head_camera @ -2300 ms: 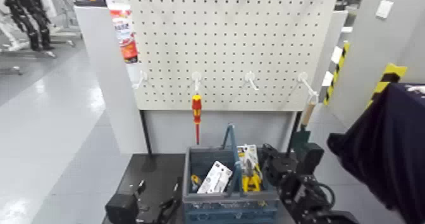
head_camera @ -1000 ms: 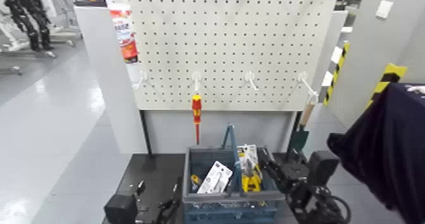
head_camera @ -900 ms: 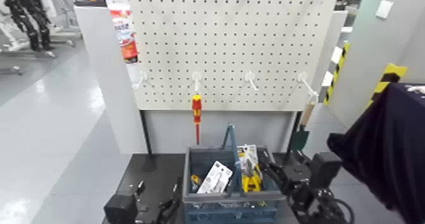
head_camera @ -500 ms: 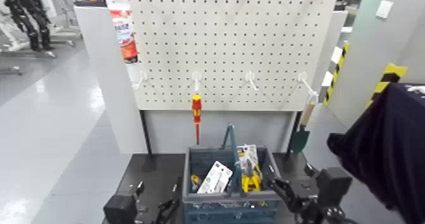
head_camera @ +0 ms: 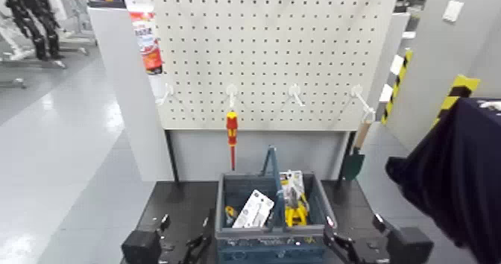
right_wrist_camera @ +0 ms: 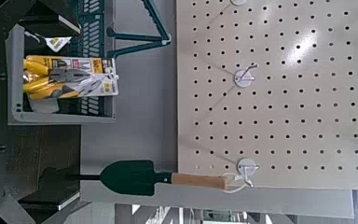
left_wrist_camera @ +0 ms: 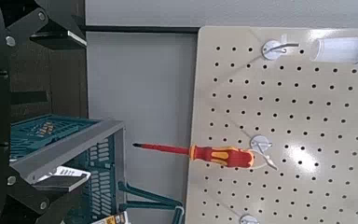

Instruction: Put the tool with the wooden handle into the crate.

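Observation:
The trowel (head_camera: 358,146), with a tan wooden handle and a dark green blade, hangs from the rightmost hook of the pegboard (head_camera: 298,51). It also shows in the right wrist view (right_wrist_camera: 172,177). The blue-grey crate (head_camera: 224,207) stands on the black table below, with its handle bar upright. My right gripper (head_camera: 352,233) is open and empty. It sits low at the crate's right, well below the trowel. My left gripper (head_camera: 184,233) is open and empty, low at the crate's left.
A red-and-yellow screwdriver (head_camera: 232,133) hangs from a middle hook and shows in the left wrist view (left_wrist_camera: 196,152). Packaged tools and yellow pliers (head_camera: 295,204) lie in the crate. A dark cloth-covered shape (head_camera: 462,177) stands close on the right.
My right arm has pulled back from beside the trowel's blade to the bottom right of the view. The trowel still hangs on its hook. The left arm has not moved.

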Robot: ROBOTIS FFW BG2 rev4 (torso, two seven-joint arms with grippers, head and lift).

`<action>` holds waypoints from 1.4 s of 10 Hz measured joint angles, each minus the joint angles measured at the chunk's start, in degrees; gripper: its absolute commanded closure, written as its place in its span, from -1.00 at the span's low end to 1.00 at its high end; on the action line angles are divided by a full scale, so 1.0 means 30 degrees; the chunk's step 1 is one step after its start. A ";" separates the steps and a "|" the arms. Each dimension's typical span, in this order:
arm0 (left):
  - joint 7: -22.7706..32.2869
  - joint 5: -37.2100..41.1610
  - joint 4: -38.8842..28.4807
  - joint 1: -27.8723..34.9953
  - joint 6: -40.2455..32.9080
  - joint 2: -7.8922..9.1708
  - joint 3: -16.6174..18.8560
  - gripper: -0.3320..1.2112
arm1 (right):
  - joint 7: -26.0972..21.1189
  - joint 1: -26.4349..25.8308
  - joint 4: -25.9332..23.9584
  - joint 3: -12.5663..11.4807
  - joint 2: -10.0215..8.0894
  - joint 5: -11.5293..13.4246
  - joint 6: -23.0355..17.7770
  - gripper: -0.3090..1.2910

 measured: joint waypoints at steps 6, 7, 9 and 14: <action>-0.0017 0.0000 -0.0030 0.0024 0.0059 0.0025 -0.0015 -0.23 | 0.2543 0.0601 -0.0337 -0.1647 0.0691 0.0424 -0.0274 -0.49; -0.0017 0.0005 -0.0007 0.0012 0.0057 0.0012 -0.0024 -0.23 | 0.3873 0.0177 -0.0336 -0.2501 0.0736 0.0354 0.0306 -0.49; -0.0020 0.0036 0.0046 -0.0031 0.0018 0.0027 -0.0059 -0.23 | 0.6342 -0.1192 -0.0047 -0.4274 0.0299 0.0129 0.1683 -0.49; -0.0019 0.0274 0.0164 -0.0149 -0.0071 0.0141 -0.0250 -0.23 | 0.8863 -0.4896 0.2370 -0.5365 -0.2292 -0.0380 0.3287 -0.49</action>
